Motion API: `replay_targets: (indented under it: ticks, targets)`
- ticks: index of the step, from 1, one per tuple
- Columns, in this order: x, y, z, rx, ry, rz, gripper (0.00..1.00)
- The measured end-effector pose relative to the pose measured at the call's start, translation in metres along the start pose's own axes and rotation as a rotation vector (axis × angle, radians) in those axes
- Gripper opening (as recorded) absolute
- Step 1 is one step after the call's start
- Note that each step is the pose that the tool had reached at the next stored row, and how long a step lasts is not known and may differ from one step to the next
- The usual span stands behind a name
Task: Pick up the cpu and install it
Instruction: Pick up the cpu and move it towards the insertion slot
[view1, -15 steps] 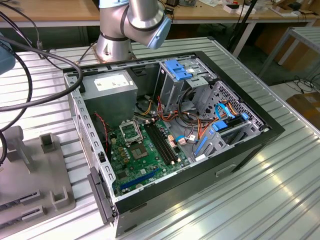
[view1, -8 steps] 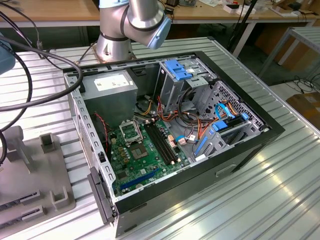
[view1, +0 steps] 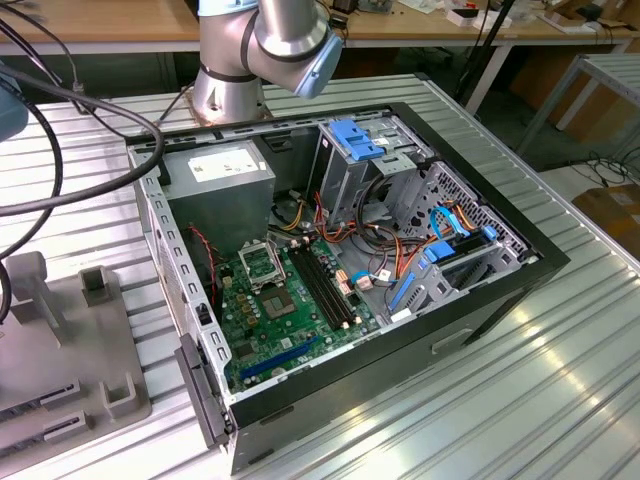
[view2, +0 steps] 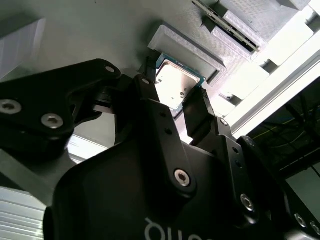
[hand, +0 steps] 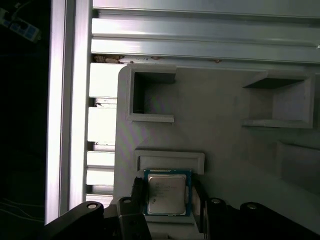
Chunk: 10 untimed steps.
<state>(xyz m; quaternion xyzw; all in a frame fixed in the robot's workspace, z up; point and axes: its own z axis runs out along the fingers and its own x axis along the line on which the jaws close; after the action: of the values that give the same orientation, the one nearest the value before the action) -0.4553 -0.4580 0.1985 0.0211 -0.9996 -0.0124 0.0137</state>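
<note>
The cpu (hand: 167, 192) is a small square chip with a silver-grey face, lying in a raised recess of a pale grey fixture tray (hand: 225, 150). In both wrist views my gripper (hand: 167, 196) straddles it, one black finger against each of two opposite edges, shut on the cpu (view2: 174, 86) while it still rests in its holder. One finger (view2: 148, 82) meets the chip's side edge. In the exterior view the open computer case holds the green motherboard with its metal-framed socket (view1: 262, 262), dark in the centre.
The grey fixture tray (view1: 60, 350) sits on the ribbed metal table at the exterior view's left, beside the case (view1: 400, 330). Inside the case are a grey power-supply box (view1: 220, 175), long black memory slots (view1: 325, 285) and loose cables. Black cables hang at the upper left.
</note>
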Motion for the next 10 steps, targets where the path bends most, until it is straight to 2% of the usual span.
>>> replay_targets:
  ticks: [10]
  targets:
    - [0.0000, -0.0001, 0.0014, 0.0002, 0.0003, 0.001, 0.47]
